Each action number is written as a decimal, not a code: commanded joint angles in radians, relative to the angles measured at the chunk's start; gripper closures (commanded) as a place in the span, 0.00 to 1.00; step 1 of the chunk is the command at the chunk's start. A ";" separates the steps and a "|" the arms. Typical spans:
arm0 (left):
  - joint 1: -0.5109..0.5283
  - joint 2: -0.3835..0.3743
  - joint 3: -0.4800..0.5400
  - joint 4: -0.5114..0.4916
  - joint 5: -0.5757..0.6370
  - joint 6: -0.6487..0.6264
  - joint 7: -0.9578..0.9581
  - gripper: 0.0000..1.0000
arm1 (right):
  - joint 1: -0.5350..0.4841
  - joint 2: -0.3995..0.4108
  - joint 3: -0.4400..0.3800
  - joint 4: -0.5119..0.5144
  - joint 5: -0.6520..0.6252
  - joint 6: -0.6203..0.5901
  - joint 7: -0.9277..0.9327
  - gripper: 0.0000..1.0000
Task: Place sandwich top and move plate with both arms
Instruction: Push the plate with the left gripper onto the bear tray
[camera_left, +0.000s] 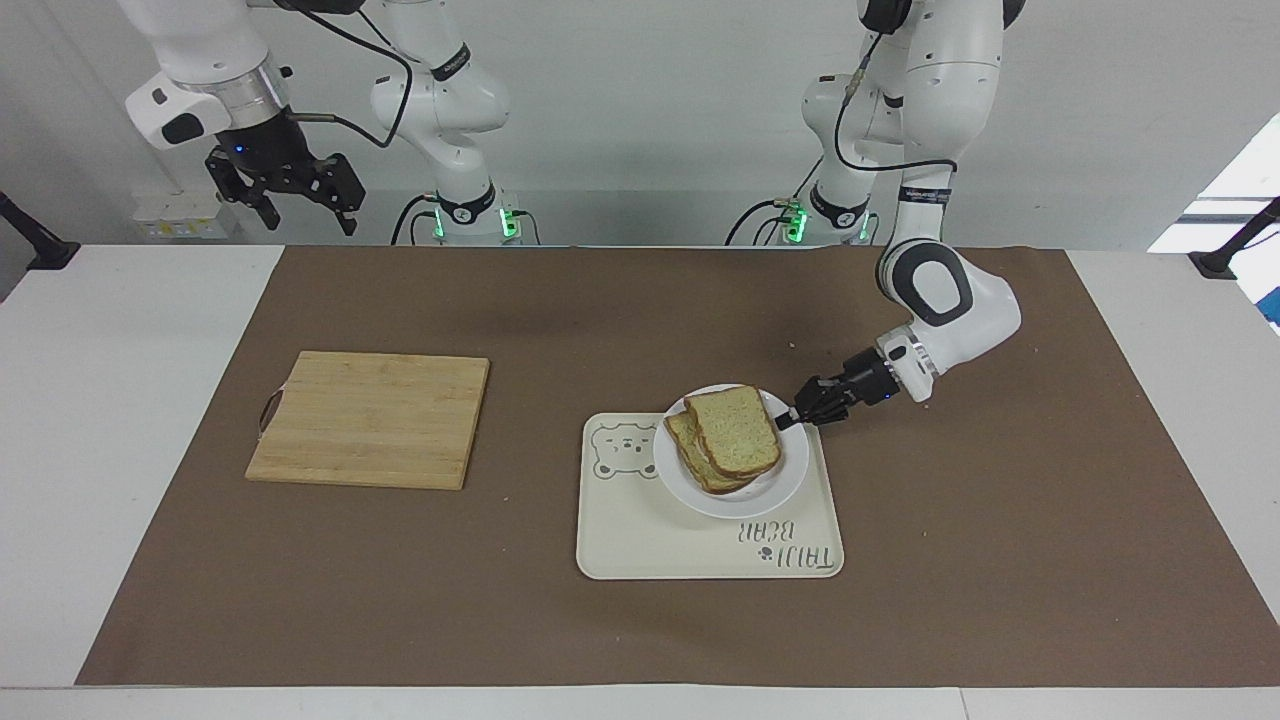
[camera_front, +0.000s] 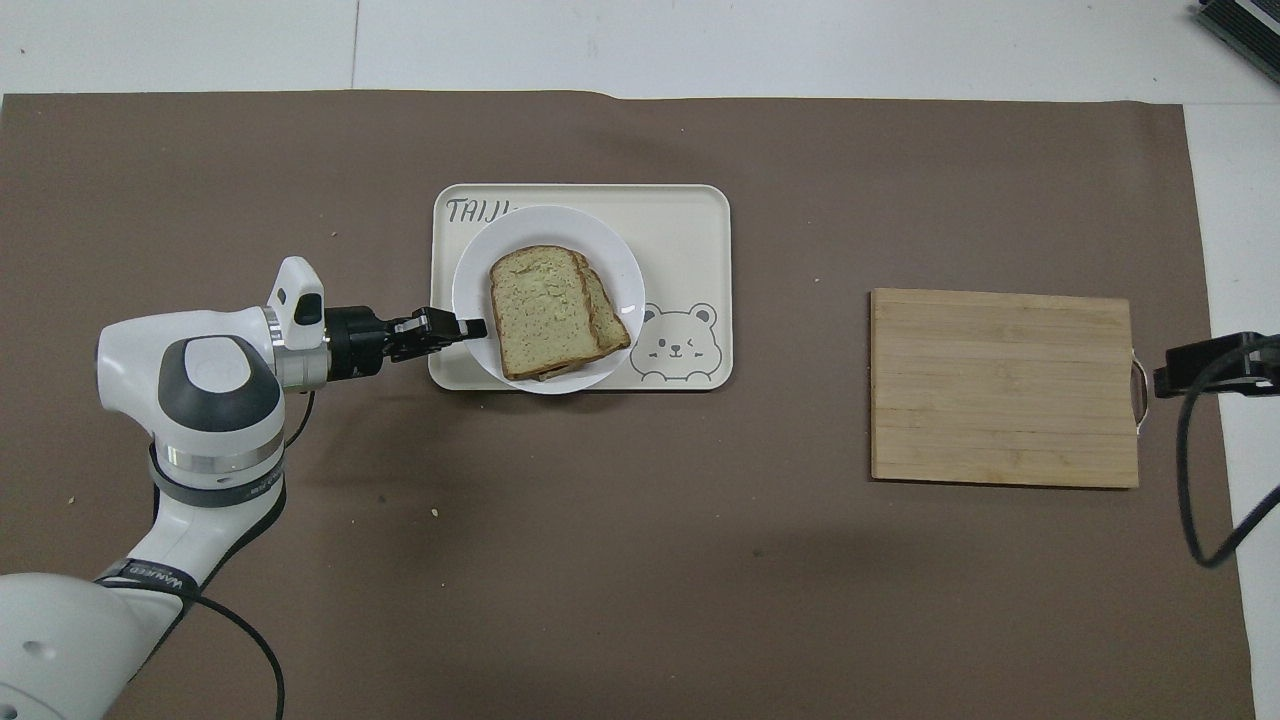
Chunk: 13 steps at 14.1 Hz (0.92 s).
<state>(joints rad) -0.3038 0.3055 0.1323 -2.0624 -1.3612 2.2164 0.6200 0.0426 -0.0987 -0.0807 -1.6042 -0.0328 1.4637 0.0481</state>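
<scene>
Brown matting (camera_left: 1000, 520) covers the white table, and the big landmark is the cream rectangular tray with the bear drawing (camera_left: 690, 545) (camera_front: 690, 225). Over that tray sits the small round white plate (camera_left: 775, 480) (camera_front: 470, 300), toward the left arm's end of the tray, its rim overhanging the tray edge nearest the robots. On the plate lies the sandwich top (camera_left: 733, 430) (camera_front: 537, 308), a speckled light brown bread slice, stacked askew on a second bread slice (camera_left: 688, 443) beneath. The left gripper (camera_left: 785, 420) (camera_front: 470, 328) reaches in low from beside the tray, jaws pinched on the plate's rim. Toward the right arm's end from the tray rests a pale bamboo cutting board (camera_left: 370, 418) (camera_front: 1003, 386), well apart. The right gripper (camera_left: 300, 200) waits high above the table edge, fingers spread and holding nothing.
</scene>
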 joint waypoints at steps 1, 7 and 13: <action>0.023 0.033 -0.019 0.056 0.045 0.005 -0.037 1.00 | -0.006 0.005 0.002 0.013 -0.002 -0.016 -0.027 0.00; -0.026 0.078 -0.036 0.122 0.168 0.066 -0.141 1.00 | -0.006 0.005 0.002 0.013 -0.002 -0.016 -0.027 0.00; -0.123 0.089 -0.039 0.113 0.169 0.164 -0.169 1.00 | -0.006 0.005 0.002 0.013 -0.002 -0.016 -0.027 0.00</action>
<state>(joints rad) -0.3759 0.3696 0.0843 -1.9610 -1.2100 2.3199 0.4884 0.0426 -0.0987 -0.0807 -1.6042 -0.0328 1.4637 0.0481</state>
